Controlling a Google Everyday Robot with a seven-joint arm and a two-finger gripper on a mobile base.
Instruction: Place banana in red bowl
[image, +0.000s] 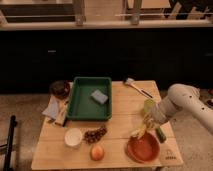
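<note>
The pale yellow banana (140, 131) hangs from my gripper (146, 123), which is shut on its upper end. It sits just over the far rim of the orange-red bowl (143, 148), which stands at the table's front right. The white arm reaches in from the right edge. The inside of the bowl looks empty.
A dark green cucumber (160, 134) lies right of the gripper and a yellow-green cup (149, 105) stands behind it. A green tray (82, 102) holds a sponge (99, 96). There are also a dark glass bowl (60, 89), a white bowl (73, 137), grapes (95, 134), a peach (97, 152) and a brush (136, 87).
</note>
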